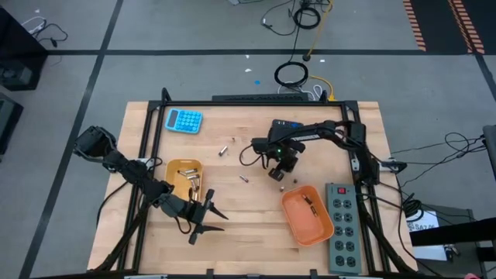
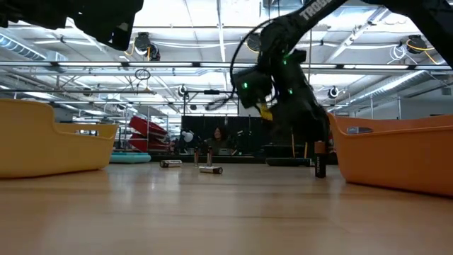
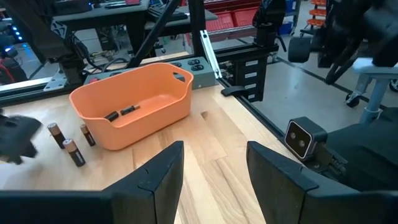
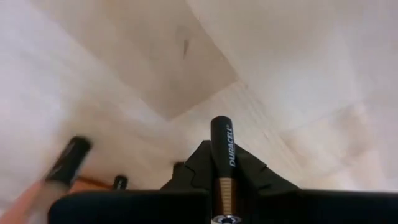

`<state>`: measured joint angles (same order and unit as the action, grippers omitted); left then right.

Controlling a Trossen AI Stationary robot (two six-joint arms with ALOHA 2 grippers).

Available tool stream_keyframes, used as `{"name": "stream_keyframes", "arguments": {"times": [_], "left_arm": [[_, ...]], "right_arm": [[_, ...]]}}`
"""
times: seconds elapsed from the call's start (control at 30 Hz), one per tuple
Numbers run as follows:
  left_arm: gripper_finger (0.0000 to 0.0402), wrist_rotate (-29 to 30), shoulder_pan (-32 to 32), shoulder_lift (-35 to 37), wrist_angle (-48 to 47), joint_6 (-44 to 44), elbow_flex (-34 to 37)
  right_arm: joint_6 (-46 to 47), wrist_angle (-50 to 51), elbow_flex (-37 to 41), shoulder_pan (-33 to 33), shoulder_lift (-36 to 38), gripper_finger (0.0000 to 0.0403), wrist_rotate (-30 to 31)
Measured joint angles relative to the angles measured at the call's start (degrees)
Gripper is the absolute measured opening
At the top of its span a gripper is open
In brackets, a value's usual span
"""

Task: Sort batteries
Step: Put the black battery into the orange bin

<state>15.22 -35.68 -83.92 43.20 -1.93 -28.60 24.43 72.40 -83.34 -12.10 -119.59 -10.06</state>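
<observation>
The right tool (image 4: pixel 224 186) pinches a battery (image 4: pixel 222 149) to carry it; the left tool (image 3: pixel 211 180) waits apart, near the left tray (image 1: pixel 177 167).

A dark arm with green lights reaches down over the wooden table (image 2: pixel 212 212), its gripper (image 2: pixel 311 145) hanging low near the right-hand orange tray (image 2: pixel 396 152). Just beside that tray, a battery (image 2: pixel 320 164) stands upright under the gripper, perhaps pinched in it. Farther back, two batteries (image 2: pixel 211 169) lie flat. A yellow tray (image 2: pixel 49 138) sits at left.
</observation>
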Motion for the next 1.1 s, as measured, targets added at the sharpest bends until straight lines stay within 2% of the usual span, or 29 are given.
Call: {"name": "stream_keyframes", "arguments": {"times": [0.23,0.3,0.4,0.5,0.57,0.67,0.9,1.03,1.1], "left_arm": [[0.0184,0.0,-0.1,0.0,-0.3,0.2,0.0],[0.0184,0.0,-0.1,0.0,-0.3,0.2,0.0],[0.0184,0.0,-0.1,0.0,-1.2,2.1,0.0],[0.0184,0.4,-0.1,0.0,-3.1,4.6,0.0],[0.0184,2.0,-0.1,0.0,-4.1,5.8,0.0],[0.0184,4.7,-0.1,0.0,-5.4,6.1,0.0],[0.0184,12.3,0.4,0.0,-6.7,10.4,0.0],[0.0184,15.1,2.1,0.0,-6.6,13.2,0.0],[0.0184,18.4,3.2,0.0,-6.4,16.3,0.0]], "right_arm": [[-3.0,2.0,-3.3,-0.4,4.6,0.0009,-0.4],[-6.4,1.1,-3.5,0.3,7.6,0.0009,-0.8],[-13.3,-8.7,-0.8,2.7,14.8,0.0009,-3.9],[-13.2,-23.6,5.5,4.3,22.9,0.0009,-12.8],[-9.5,-29.5,10.3,5.2,27.9,0.0009,-14.0],[-2.4,-32.1,18.1,8.2,34.9,0.0009,-13.2],[20.6,-32.3,33.9,22.6,47.6,0.001,-9.1],[31.9,-32.6,39.7,29.3,49.8,0.0044,4.6],[33.7,-34.6,41.7,31.4,49.4,0.0075,7.6]]}}
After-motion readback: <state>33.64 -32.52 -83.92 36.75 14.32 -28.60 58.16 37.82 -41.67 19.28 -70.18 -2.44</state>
